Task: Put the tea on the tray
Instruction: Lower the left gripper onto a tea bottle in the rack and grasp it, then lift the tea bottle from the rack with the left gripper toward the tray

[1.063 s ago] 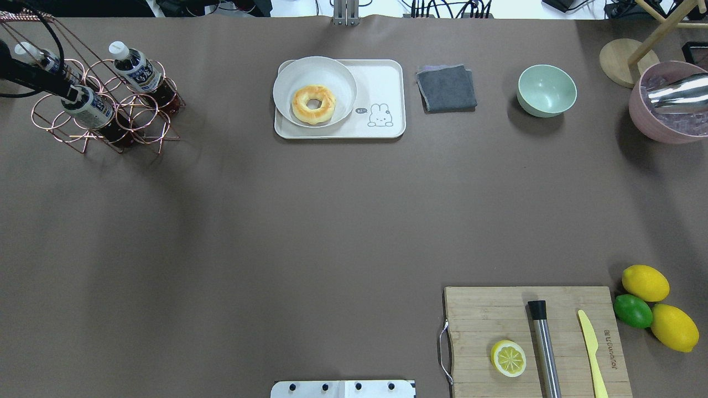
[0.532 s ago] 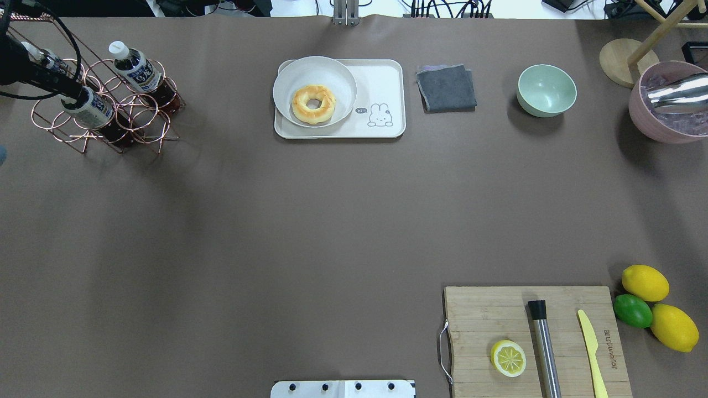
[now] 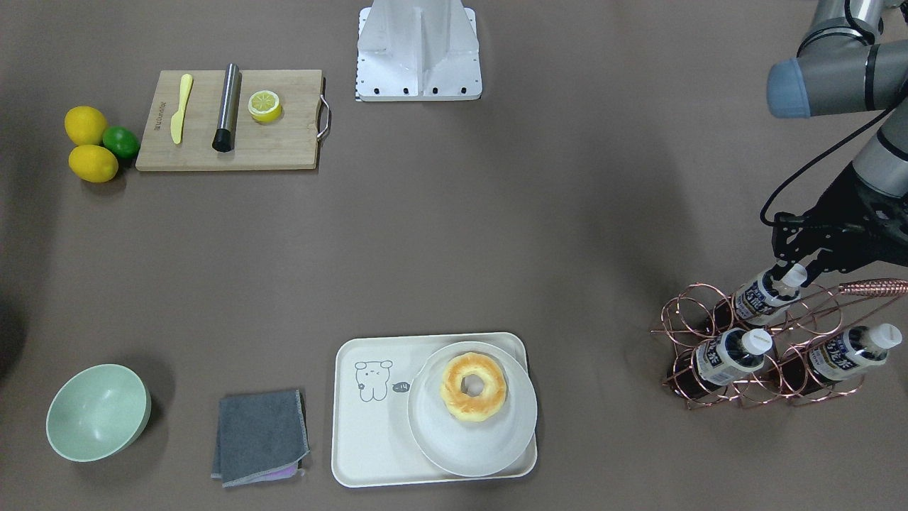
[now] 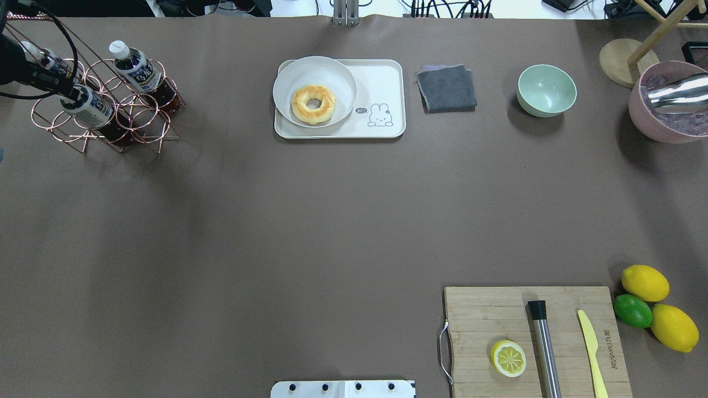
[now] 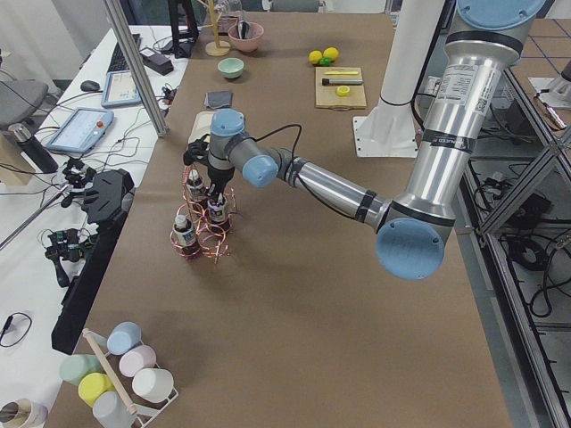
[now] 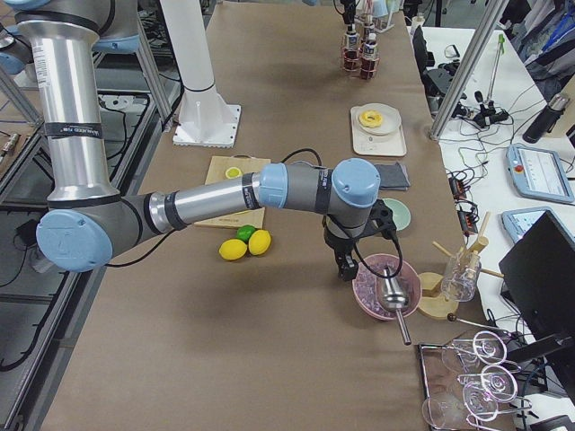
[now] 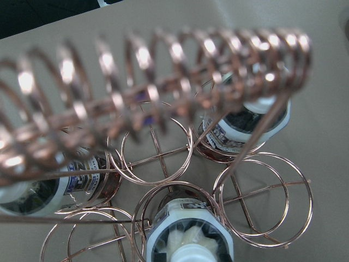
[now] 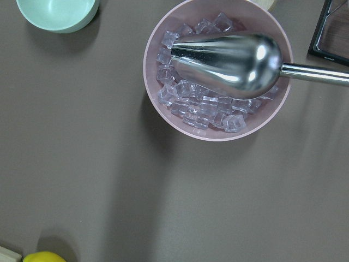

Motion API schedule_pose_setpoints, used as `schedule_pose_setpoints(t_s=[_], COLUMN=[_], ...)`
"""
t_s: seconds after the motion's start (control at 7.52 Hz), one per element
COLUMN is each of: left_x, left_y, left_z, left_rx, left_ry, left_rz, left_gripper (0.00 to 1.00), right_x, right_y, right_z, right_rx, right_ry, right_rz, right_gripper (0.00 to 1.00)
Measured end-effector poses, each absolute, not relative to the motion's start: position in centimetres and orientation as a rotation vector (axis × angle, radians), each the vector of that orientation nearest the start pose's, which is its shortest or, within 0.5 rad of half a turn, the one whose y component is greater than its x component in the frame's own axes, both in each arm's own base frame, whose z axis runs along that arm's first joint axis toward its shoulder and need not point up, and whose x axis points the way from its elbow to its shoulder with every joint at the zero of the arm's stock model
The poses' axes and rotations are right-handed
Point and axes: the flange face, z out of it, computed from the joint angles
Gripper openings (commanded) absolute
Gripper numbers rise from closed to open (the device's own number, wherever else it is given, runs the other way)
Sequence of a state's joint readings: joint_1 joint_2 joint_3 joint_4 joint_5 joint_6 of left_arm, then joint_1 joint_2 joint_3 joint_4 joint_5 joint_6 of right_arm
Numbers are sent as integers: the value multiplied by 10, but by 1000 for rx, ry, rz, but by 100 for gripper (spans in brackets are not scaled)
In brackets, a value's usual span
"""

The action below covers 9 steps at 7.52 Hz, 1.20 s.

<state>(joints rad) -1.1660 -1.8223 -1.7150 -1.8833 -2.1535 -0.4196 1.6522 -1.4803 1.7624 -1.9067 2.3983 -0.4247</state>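
Grasping seems the step: at the front view's right edge the left gripper [image 3: 798,268] straddles the cap of the tea [image 3: 755,299] in the copper rack [image 3: 872,287] (clamped or not, I cannot tell). Next, lift it clear of the rack.

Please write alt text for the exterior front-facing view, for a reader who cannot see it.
The left gripper hangs at the top of one tea bottle, among three in a copper wire rack. Across the brown table, a cream tray carries a plate with a doughnut.
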Motion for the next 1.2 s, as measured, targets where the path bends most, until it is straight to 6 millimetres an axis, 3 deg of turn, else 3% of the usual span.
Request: schedule_pose_setpoints(t_s=[0.13,0.66,0.93,1.06,1.2], left_x=[158,91,64,62,73], left_y=[-581,-570,-543,-525,-519], left_z=[418,381,347,322,291], left_rx=[413,450,432,395,356], left_ry=[787,830,846,849,863], left_rz=[187,139,111,90,51], left_gripper=[0,0,0,0,0], right_x=[101,101,102,102,101], right_y=[-504,-502,-502,-502,-502], right_z=[549,550,551,551,550], right_rx=[159,158,155,157,158], right_ry=[-818,-819,-819,-819,-819], right_rz=[-300,-298,-297,-297,-299], right_gripper=[100,100,100,100,100])
